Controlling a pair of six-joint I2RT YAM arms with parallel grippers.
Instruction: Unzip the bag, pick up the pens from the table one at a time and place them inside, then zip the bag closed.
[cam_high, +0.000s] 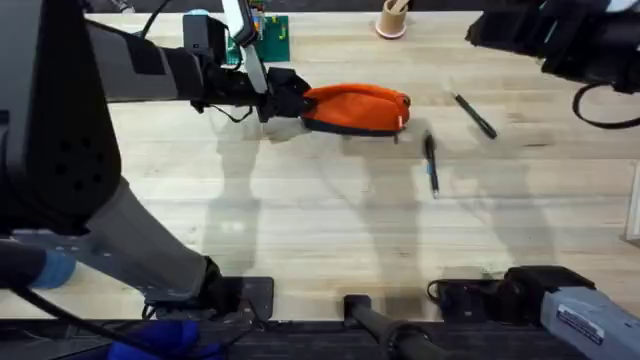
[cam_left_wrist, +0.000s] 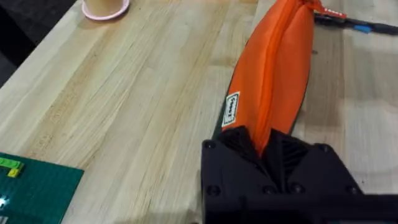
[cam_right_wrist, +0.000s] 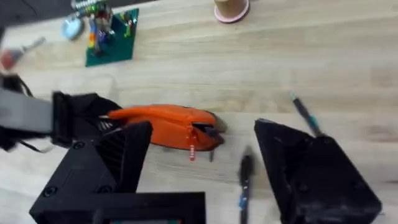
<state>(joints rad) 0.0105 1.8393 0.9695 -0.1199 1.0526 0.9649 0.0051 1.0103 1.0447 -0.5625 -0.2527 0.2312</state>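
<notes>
Overhead view showing the left gripper (cam_high: 285, 100) reaching across the far left part of the table (cam_high: 300, 230), fingers closing on the left end of the bag (cam_high: 357, 108). Lying lengthwise, left to right, on the far middle of the wood, orange body up and dark band along the near side. Resting just right of the bag's right end, the black pen with the bluish part (cam_high: 431, 165), running roughly away from the arms' bases. Lying farther right and farther back, the second dark pen (cam_high: 475, 115), angled, well apart from the first. Standing at the far edge: a small tan cup (cam_high: 391, 18) and a green board (cam_high: 268, 36) with small coloured pieces on it.

Left wrist view confirming the grip: black fingers (cam_left_wrist: 239, 146) pinching the near end of the bag (cam_left_wrist: 273, 74), orange fabric pressed between them, white label (cam_left_wrist: 231, 110) showing on the side. Stretching away from the camera, the pouch with its zipper ridge on top; zipper state hard to judge from here.

Right wrist view looking down from above the table, the right gripper (cam_right_wrist: 205, 162) hanging with fingers wide apart and gripping nothing. Sitting between and beyond those fingers, the bag (cam_right_wrist: 165, 124), with a small pull tab (cam_right_wrist: 192, 151) dangling at its right end, the left gripper (cam_right_wrist: 93, 118) clamping its other end.
</notes>
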